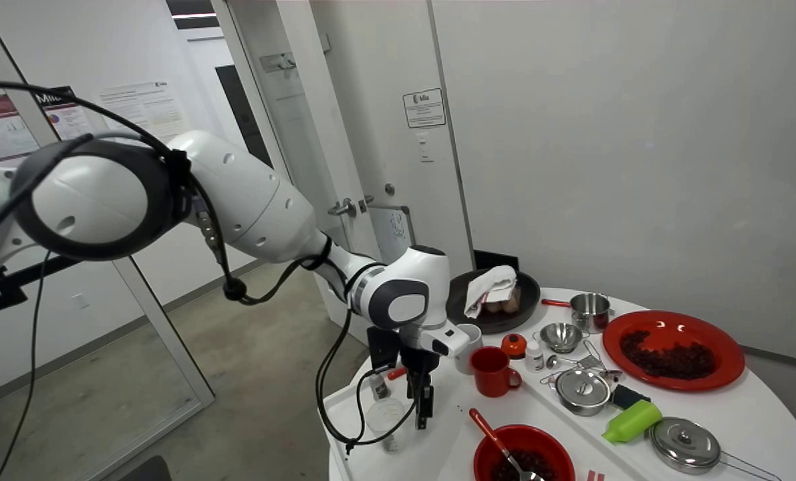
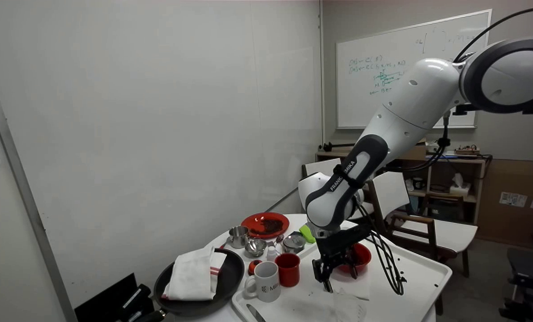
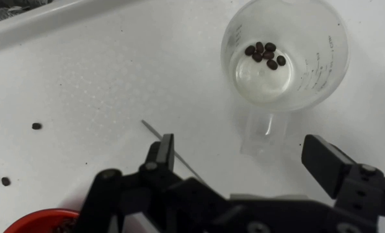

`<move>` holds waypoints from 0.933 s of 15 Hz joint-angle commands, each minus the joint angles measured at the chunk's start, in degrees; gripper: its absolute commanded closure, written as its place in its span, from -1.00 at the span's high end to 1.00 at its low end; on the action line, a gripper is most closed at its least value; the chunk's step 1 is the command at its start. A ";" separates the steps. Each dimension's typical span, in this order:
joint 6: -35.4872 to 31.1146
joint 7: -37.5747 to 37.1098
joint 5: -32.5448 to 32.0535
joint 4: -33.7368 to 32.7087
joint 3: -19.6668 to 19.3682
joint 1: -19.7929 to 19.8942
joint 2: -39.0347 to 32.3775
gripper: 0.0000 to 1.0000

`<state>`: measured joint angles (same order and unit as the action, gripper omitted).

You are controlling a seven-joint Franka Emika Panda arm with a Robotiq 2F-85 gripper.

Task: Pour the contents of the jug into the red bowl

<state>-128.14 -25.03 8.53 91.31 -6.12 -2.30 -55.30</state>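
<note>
Though its clear wall is hard to make out in both exterior views, the jug (image 3: 289, 82) stands on the white tray (image 3: 179, 48) at the upper right of the wrist view, its rim cut off by the top edge, seven dark beans (image 3: 268, 55) on its floor. We see the jaws spread wide, one to each side of its handle (image 3: 263, 132) in the frame. At lower left is the red bowl (image 3: 34, 219), cut off by the frame, partly hidden by the jaws; an exterior view shows a spoon (image 1: 494, 437) and dark contents (image 1: 537, 463) in it. Farther right there on the desk (image 1: 758, 421), a red plate (image 1: 726, 351) holds dark bits (image 1: 685, 362) we cannot name.
</note>
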 commanded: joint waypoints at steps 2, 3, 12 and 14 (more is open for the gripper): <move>-0.28 -0.53 0.69 -3.00 0.35 0.52 -2.72 0.90; -0.36 -0.44 0.79 -3.15 0.44 0.59 -2.91 0.58; -0.38 0.55 2.25 -3.09 1.67 1.73 -2.43 -0.68; -0.20 1.09 3.38 -2.62 2.41 2.50 -1.64 -0.85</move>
<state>-128.86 -24.99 9.93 89.19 -5.13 -1.32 -57.39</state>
